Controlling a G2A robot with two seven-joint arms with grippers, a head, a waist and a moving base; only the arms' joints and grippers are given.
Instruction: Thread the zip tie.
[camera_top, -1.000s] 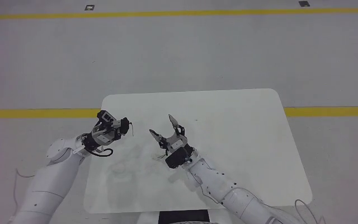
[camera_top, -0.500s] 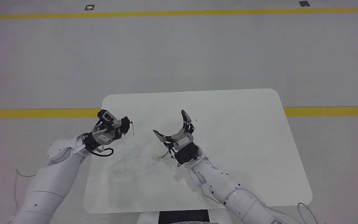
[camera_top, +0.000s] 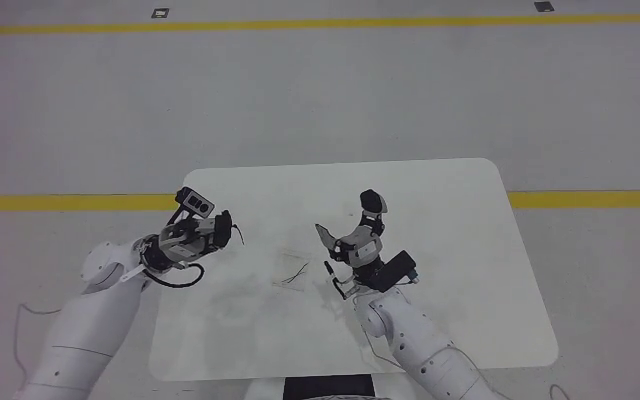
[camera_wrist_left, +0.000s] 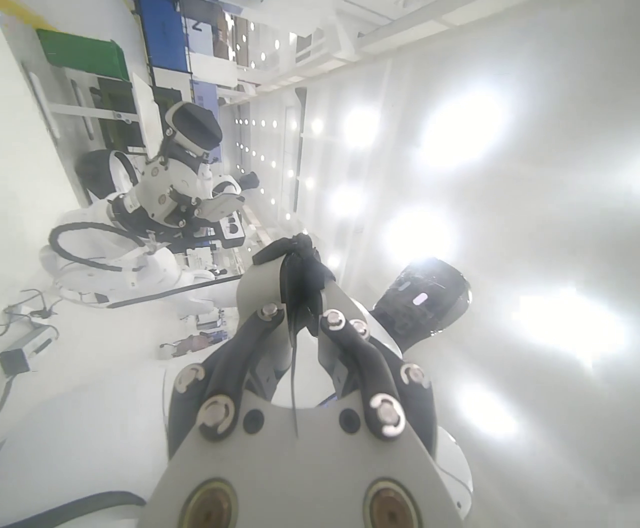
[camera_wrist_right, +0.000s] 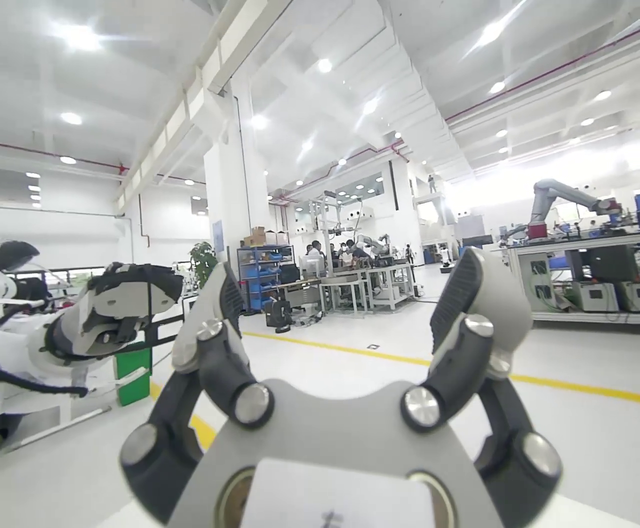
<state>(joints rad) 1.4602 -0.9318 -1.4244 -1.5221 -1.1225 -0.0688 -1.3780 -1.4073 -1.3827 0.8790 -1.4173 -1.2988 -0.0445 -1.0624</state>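
My left gripper (camera_top: 222, 226) hangs over the table's left edge, shut on a thin black zip tie (camera_top: 237, 233). In the left wrist view the zip tie (camera_wrist_left: 295, 360) runs as a dark strip from the closed fingertips back toward the palm of the gripper (camera_wrist_left: 296, 260). My right gripper (camera_top: 347, 222) is open above the middle of the table, jaws wide apart with nothing between them. The right wrist view has its own open gripper (camera_wrist_right: 345, 295) pointing out into the room, and the left gripper (camera_wrist_right: 125, 300) with the zip tie (camera_wrist_right: 149, 310) off to one side.
A few loose thin ties (camera_top: 291, 272) lie on the white table (camera_top: 450, 200) between the two arms. The table's right half is bare. Grey floor with yellow lines surrounds it.
The right gripper has swung right and turned upward, away from the loose ties, staying open. The left gripper has tilted slightly, still holding the zip tie.
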